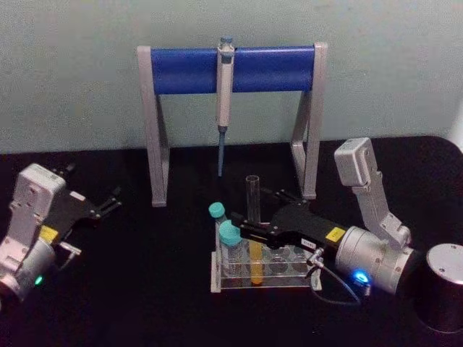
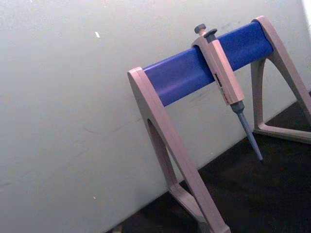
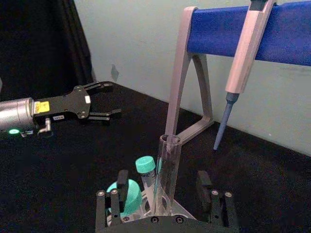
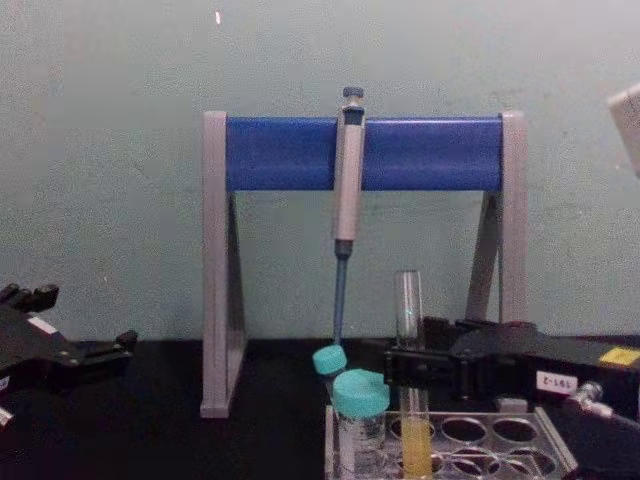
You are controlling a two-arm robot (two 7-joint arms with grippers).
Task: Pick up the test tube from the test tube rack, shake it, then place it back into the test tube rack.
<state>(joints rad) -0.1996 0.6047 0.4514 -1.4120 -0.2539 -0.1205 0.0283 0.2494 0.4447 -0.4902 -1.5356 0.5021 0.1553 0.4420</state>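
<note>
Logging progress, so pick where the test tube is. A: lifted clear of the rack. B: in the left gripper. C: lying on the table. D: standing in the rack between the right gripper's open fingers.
D: the test tube stands upright in the test tube rack, the right gripper straddles it with a gap on each side, and the left gripper sits open far to the left.
</note>
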